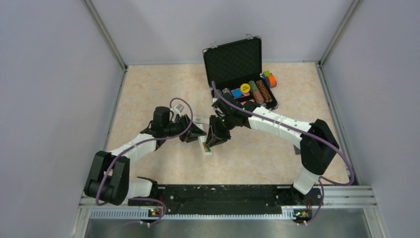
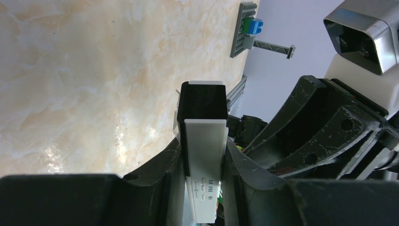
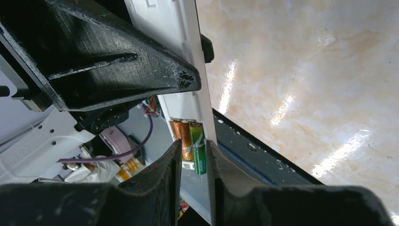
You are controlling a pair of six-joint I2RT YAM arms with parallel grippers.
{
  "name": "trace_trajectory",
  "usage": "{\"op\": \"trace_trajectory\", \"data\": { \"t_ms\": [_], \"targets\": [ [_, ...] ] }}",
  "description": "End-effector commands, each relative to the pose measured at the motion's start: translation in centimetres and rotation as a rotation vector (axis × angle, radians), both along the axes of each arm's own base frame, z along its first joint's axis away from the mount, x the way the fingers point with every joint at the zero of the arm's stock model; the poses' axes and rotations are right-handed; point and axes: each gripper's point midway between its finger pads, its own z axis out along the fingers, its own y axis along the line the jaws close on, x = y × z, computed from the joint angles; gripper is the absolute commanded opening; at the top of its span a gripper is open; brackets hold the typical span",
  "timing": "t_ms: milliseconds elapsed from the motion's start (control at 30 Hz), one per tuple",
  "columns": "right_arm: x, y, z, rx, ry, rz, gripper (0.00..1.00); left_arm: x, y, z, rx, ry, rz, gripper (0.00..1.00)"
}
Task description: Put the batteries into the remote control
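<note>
White remote control (image 2: 205, 136) sat clamped in my left gripper (image 2: 203, 162) at the desk's (image 1: 148, 89) middle, my right gripper's (image 3: 194, 145) narrow jaws flanking the green battery (image 3: 199, 157) beside the orange battery (image 3: 184, 139) in its bay, hold unclear.

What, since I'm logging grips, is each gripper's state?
Left gripper: closed on the remote control.
Right gripper: narrow gap by the batteries; grip cannot be told.
</note>
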Motion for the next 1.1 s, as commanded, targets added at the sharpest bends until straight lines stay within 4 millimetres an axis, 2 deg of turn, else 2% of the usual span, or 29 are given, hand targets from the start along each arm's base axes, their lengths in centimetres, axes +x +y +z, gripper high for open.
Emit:
{"op": "trace_trajectory", "data": {
  "t_ms": [0,267,433,567,700,767,800,933,1067],
  "targets": [
    [1.0,1.0,1.6,0.027,-0.052,-0.018,0.26,0.8,-0.6,2.8,-0.068,-0.056,-0.038,0.0],
    [1.8,0.6,3.5,0.056,-0.095,-0.051,0.34,1.3,-0.4,3.5,-0.1,-0.065,-0.042,0.0],
    [2.4,0.2,6.1,0.104,-0.179,-0.059,0.43,1.4,-0.4,4.3,-0.12,-0.078,-0.056,0.0],
    [2.8,-0.6,8.0,0.132,-0.279,-0.055,0.43,1.3,-0.5,5.1,-0.142,-0.09,-0.077,0.0],
    [3.0,-1.9,10.2,0.187,-0.46,-0.007,0.4,1.3,-0.7,5.8,-0.165,-0.091,-0.094,0.0],
    [2.7,-2.6,11.1,0.228,-0.571,0.047,0.37,1.4,-0.8,6.2,-0.181,-0.088,-0.091,0.0],
    [2.3,-3.2,12.1,0.256,-0.64,0.066,0.37,1.5,-0.8,6.3,-0.194,-0.081,-0.091,0.0],
    [1.2,-4.7,13.4,0.328,-0.908,0.178,0.33,2.2,-1.2,7.5,-0.264,-0.069,-0.083,0.0],
    [0.7,-5.7,13.6,0.363,-1.126,0.211,0.28,2.6,-1.5,8.2,-0.315,-0.057,-0.077,0.0]
  ]
}}
